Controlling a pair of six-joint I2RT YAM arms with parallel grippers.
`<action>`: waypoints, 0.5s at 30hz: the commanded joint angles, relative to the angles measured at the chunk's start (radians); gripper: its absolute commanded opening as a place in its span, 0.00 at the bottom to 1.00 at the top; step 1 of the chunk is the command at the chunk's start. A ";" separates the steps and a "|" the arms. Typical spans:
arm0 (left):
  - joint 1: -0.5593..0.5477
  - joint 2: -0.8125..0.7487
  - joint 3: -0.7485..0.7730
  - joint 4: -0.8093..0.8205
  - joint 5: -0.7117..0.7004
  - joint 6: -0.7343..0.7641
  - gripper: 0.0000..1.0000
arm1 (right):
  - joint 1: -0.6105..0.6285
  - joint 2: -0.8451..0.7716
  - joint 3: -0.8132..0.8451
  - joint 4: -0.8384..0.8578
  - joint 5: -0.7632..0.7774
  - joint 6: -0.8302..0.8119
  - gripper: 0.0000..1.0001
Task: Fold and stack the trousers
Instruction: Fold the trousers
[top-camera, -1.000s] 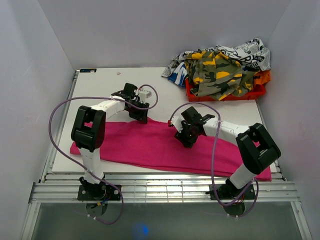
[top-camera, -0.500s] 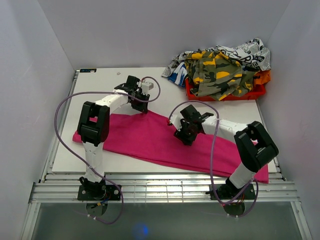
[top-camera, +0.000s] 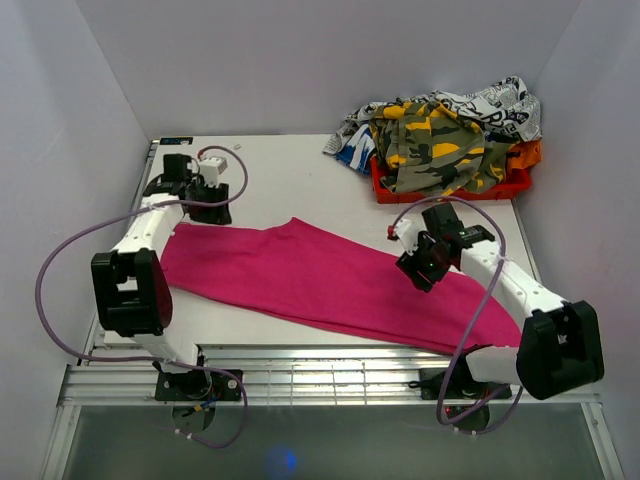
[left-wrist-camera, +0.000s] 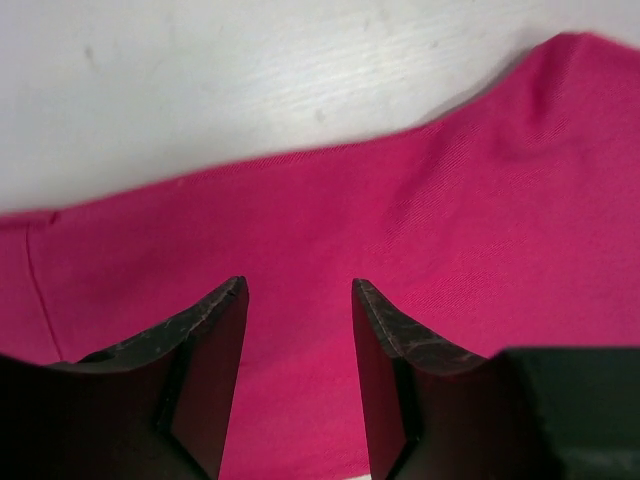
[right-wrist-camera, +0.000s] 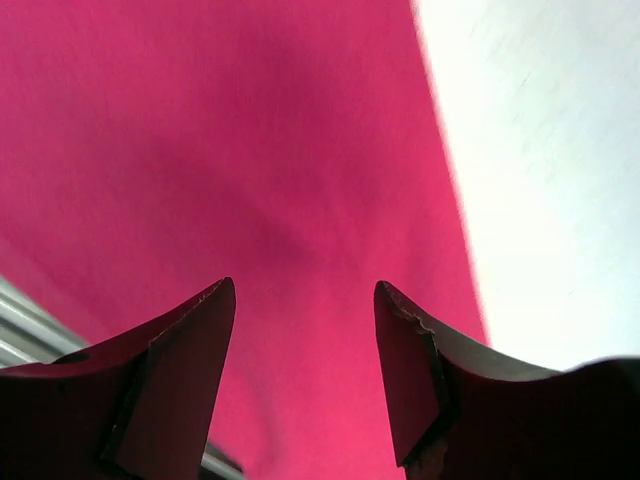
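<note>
The white table fills the floor of a white-walled booth. Read as a clock face from the overhead camera, it carries the trousers as one long hot-pink band. They lie flat, running from about 9 o'clock down across the middle to about 4 o'clock, where the far end reaches the table's near right edge. At 1 o'clock a heap of mixed clothes, camouflage on top and printed pieces behind, overflows a red bin well apart from the pink cloth. The left arm stretches up the left side towards 10 o'clock; the right arm reaches in from 5 o'clock. The left gripper sits over the upper left end of the trousers, just inside their far hem, where bare table shows beyond. Its dark fingers stand moderately apart with nothing between them. The right gripper hangs over the right-hand stretch of the trousers at about 3 o'clock, near their far edge. Its fingers are spread wide and hold nothing.
</note>
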 joint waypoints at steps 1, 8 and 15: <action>0.061 -0.059 -0.107 -0.070 0.036 0.061 0.56 | -0.069 -0.064 -0.109 -0.158 -0.026 -0.049 0.64; 0.138 -0.008 -0.246 -0.069 0.049 0.028 0.51 | -0.262 0.053 -0.189 -0.071 0.078 -0.168 0.62; 0.265 0.130 -0.161 -0.096 0.029 -0.021 0.46 | -0.314 0.435 0.076 0.030 0.105 -0.147 0.59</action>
